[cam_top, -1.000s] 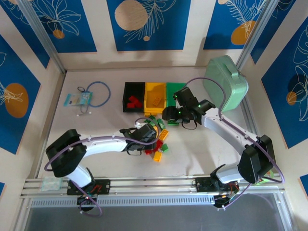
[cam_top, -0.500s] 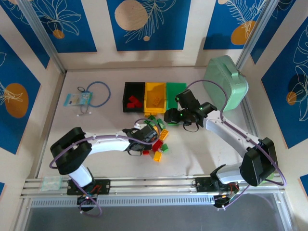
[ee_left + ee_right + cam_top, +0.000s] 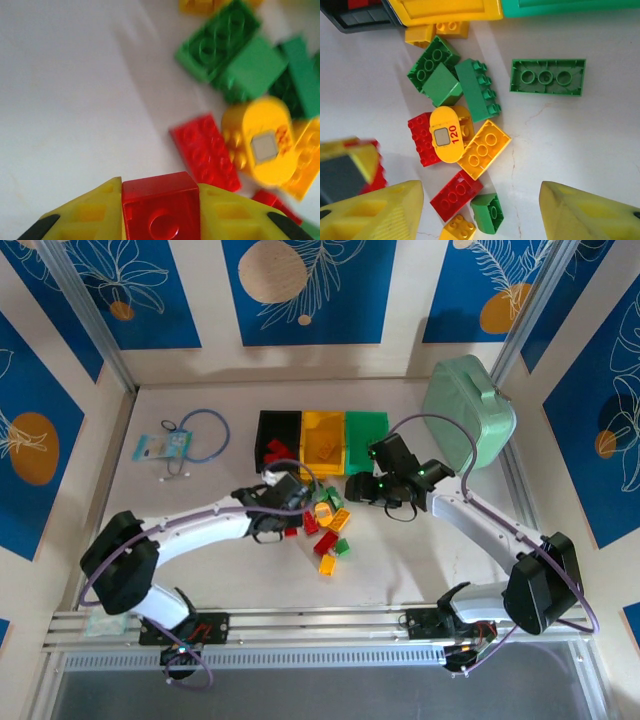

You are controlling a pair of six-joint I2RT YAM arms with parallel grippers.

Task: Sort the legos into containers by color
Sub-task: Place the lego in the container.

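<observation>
The left gripper [image 3: 160, 222] is clamped on a red brick [image 3: 159, 197]. In the left wrist view this brick sits tight between the two yellow fingers [image 3: 90, 212], with its hollow underside facing the camera. In the top view the left gripper [image 3: 282, 498] is at the left side of the pile of legos [image 3: 328, 525], just in front of the black bin [image 3: 262, 435]. On the white table [image 3: 75, 100] below the held brick lies a second red brick [image 3: 205, 150]. It touches a rounded yellow piece [image 3: 262, 142], and some green bricks [image 3: 225, 50] lie farther away.

The right gripper [image 3: 480, 215] hangs over the same pile, its fingers well apart and nothing between them. Red, yellow and green bricks lie mixed under it. One flat green brick [image 3: 547, 77] lies with the hollow side up, a little apart from the others and near the green bin [image 3: 570, 5].

The three bins stand joined in a row: black on the left, the yellow bin [image 3: 320, 425] in the middle, green on the right. The black bin holds a few red bricks [image 3: 276, 451]. The yellow bin holds yellow-orange pieces [image 3: 327, 447], but I cannot tell how many. What is in the green bin I cannot tell.
</observation>
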